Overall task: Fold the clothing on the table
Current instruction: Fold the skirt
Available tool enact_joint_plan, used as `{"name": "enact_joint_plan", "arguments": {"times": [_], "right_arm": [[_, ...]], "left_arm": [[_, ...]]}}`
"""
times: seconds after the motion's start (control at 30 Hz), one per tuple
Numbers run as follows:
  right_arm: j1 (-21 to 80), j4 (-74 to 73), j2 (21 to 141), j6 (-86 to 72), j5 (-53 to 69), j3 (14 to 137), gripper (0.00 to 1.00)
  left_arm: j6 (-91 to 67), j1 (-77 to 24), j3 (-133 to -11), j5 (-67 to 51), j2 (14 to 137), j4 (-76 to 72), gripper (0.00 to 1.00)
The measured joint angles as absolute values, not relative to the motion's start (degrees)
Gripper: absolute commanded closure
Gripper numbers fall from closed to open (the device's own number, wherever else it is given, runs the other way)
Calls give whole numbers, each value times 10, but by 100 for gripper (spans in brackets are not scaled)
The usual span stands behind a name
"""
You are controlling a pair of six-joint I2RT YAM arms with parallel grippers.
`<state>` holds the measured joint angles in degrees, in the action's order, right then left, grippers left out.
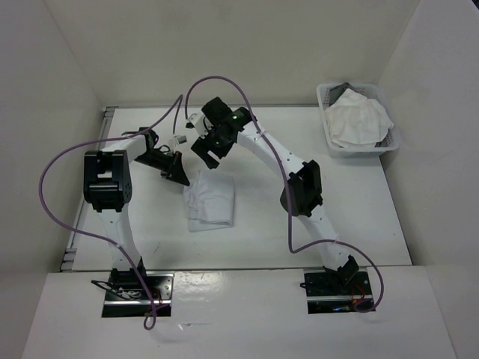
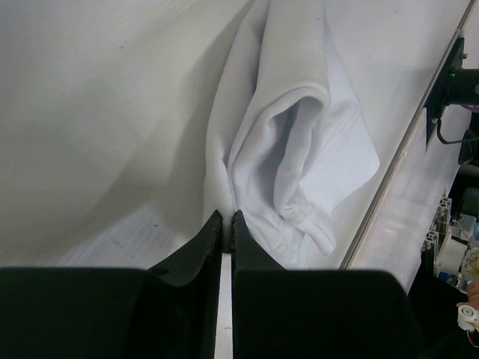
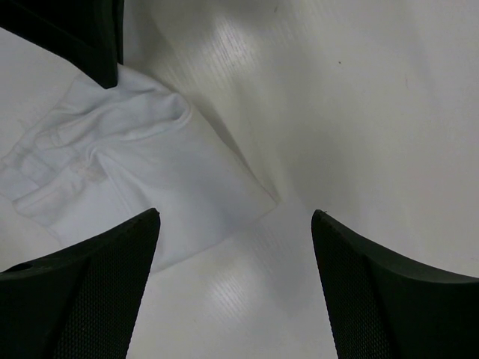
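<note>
- Only from the top camera: plain white, thin, soft fabric clothing (image 1: 209, 200) lying near the middle of the large matte white rectangular counter (image 1: 359, 224), between the two arms, bunched into a rough rectangle.
- Also only from there: white plastic lattice basket (image 1: 358, 152) in the far right corner, holding crumpled white cloth (image 1: 358, 120) and something dark; thin purple cables (image 1: 217, 78) looping over both arms.
- Same view: left gripper (image 1: 179, 173) down at the clothing's far left corner, right gripper (image 1: 206, 153) over its far edge.
- Only from the left wrist: black left gripper (image 2: 226, 218) closed to a thin slit, tips right at the clothing's (image 2: 299, 149) edge; impossible to tell whether fabric is pinched.
- Also there: layered folds and a rolled, pocket-like opening, not readable from above.
- Only from the right wrist: right gripper (image 3: 236, 215) spread wide, holding nothing, hovering over a corner of the clothing (image 3: 150, 164) and bare counter (image 3: 359, 97).
- Also there: one black finger (image 3: 90, 37) of the left gripper touching the fabric's far corner.
- Surface: matte white with soft glare, faintly streaked; thin metal edge rail (image 2: 404, 157) along one side.
- Room: plain white wall panels (image 1: 224, 45) on three sides.
</note>
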<state>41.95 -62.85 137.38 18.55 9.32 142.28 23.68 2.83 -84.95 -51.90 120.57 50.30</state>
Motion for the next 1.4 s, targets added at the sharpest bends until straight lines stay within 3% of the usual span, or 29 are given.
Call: {"name": "enact_joint_plan", "arguments": {"times": [0.97, 1.27, 1.4], "right_arm": [[436, -693, 1468, 226, 174, 1522, 18], [420, -700, 1496, 235, 183, 1541, 22], [417, -702, 1504, 237, 189, 1558, 29]], "left_arm": [[223, 18, -848, -514, 1253, 492, 100], [220, 18, -848, -517, 1255, 492, 100], [220, 18, -848, -517, 1255, 492, 100]]}}
